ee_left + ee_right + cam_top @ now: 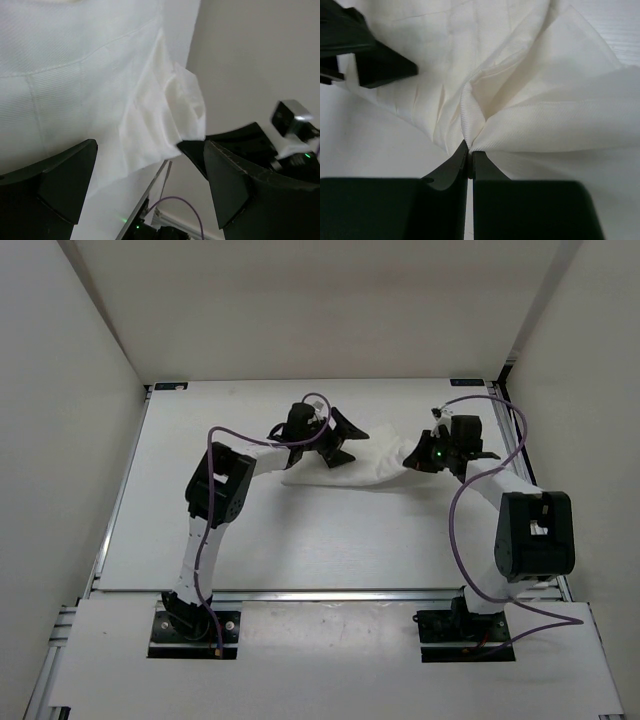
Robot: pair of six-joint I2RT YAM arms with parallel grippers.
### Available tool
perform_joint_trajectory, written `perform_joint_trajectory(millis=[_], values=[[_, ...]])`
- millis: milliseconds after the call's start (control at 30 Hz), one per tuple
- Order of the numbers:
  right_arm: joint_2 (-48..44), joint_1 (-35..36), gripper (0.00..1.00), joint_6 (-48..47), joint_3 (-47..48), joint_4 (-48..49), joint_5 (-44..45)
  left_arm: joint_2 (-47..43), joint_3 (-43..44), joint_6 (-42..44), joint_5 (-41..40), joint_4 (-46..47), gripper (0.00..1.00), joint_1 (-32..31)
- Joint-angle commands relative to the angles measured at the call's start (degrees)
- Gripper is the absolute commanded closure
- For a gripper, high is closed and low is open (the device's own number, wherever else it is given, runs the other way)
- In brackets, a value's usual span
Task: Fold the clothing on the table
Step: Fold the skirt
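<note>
Two-finger right gripper [469, 150]: tips pressed together on a pinched fold of the clothing [520, 95], with creases fanning out from the tips. Left gripper [150, 150]: fingers spread wide apart, holding nothing, poised over the left side of the same cloth. Clothing bunched at the far middle of the table [300, 540] — between both grippers.

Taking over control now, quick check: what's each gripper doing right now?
Left gripper: open wide over the wrinkled white thin-fabric garment, holding nothing.
Right gripper: closed, pinching a fold of that garment.
</note>
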Motion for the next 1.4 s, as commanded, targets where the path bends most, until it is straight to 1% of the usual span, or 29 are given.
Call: perform_joint_trajectory(millis=[0, 33, 100, 233, 400, 567, 633, 700, 733, 767, 800, 833, 867, 900, 933, 967, 1000, 1033, 1100, 1167, 1233, 1300, 1367], values=[[-4.6, 1.5, 1.0, -2.6, -1.1, 4.2, 1.5, 0.5, 4.7, 0.6, -1.0, -5.4, 0.01, -2.1], [-5.2, 1.7, 1.0, -3.2, -1.5, 4.2, 1.6, 0.4, 4.5, 2.1, -1.6, -8.5, 0.01, -2.2], [-5.8, 1.9, 1.0, -4.6, -1.2, 4.1, 1.8, -1.7, 1.1, 2.5, -2.2, -9.6, 0.01, -2.2], [-7.6, 3.3, 1.0, -8.9, 0.0, 4.1, 1.6, -3.3, -4.1, 0.5, -1.4, -5.3, 0.01, -2.1], [-7.3, 6.0, 1.0, -14.9, 3.3, 3.8, 0.4, -1.1, -3.2, -0.5, 2.0, -4.5, 0.01, -2.8], [-6.8, 11.2, 1.0, -20.9, 9.2, 2.0, -2.9, 0.2, -3.4, -1.8, 3.2, -3.1, 0.02, -4.2], [-6.5, 14.2, 1.0, -23.5, 11.0, -0.5, -4.5, -0.6, -3.7, -1.3, 3.1, -3.3, 0.01, -3.8], [-6.4, 16.8, 1.0, -26.8, 13.3, -2.3, -6.5, -3.4, -5.9, -0.3, -0.1, -4.3, 0.01, -2.6], [-6.1, 18.5, 1.0, -27.9, 13.4, -3.2, -7.1, -7.5, -8.7, 0.4, -4.1, -5.8, 0.01, -1.4], [-5.7, 20.0, 1.0, -29.3, 14.8, -3.6, -6.8, -13.7, -13.3, 0.7, -7.3, -7.0, 0.01, 0.4], [-5.0, 20.9, 1.0, -30.6, 15.5, -4.2, -7.1, -17.1, -18.9, 1.1, -14.2, -10.1, 0.01, 1.7], [-4.5, 22.1, 1.0, -31.3, 15.9, -4.5, -7.1, -25.0, -22.1, 0.2, -22.4, -11.2, 0.01, 3.1], [-3.8, 23.3, 0.99, -32.2, 16.6, -4.7, -7.1, -33.1, -29.1, -0.8, -25.9, -11.6, 0.01, 5.6], [-2.8, 23.9, 1.0, -33.3, 16.9, -4.7, -6.7, -37.0, -32.6, -3.6, -30.6, -11.3, 0.01, 6.6], [-2.8, 24.7, 1.0, -33.8, 17.0, -4.9, -7.2, -44.1, -38.6, -6.0, -32.8, -11.2, 0.01, 9.1], [-2.4, 25.0, 1.0, -34.6, 17.7, -4.4, -7.6, -49.8, -43.6, -6.8, -32.8, -11.4, 0.01, 12.3], [-1.5, 25.6, 1.0, -35.4, 18.2, -4.5, -7.4, -51.9, -45.2, -7.2, -32.8, -12.3, 0.01, 13.4], [-1.3, 26.0, 1.0, -35.5, 18.4, -4.5, -8.0, -55.0, -48.1, -6.1, -30.3, -13.2, 0.01, 16.3], [-0.1, 26.8, 1.0, -36.3, 19.9, -5.0, -7.8, -57.1, -51.4, -3.7, -27.5, -14.9, 0.01, 20.6], [0.9, 26.7, 1.0, -36.4, 20.6, -5.5, -8.5, -57.4, -54.0, -2.6, -23.6, -13.1, 0.01, 22.0], [1.2, 26.6, 0.99, -36.8, 21.7, -6.5, -8.8, -55.9, -54.9, -2.3, -22.5, -10.2, 0.01, 21.9], [1.2, 26.6, 1.0, -36.9, 21.6, -7.3, -9.3, -52.3, -53.7, -1.6, -21.7, -9.3, 0.01, 20.4], [0.6, 26.5, 1.0, -36.8, 21.0, -7.6, -9.3, -49.9, -51.9, -0.5, -22.1, -10.6, 0.02, 19.3]])
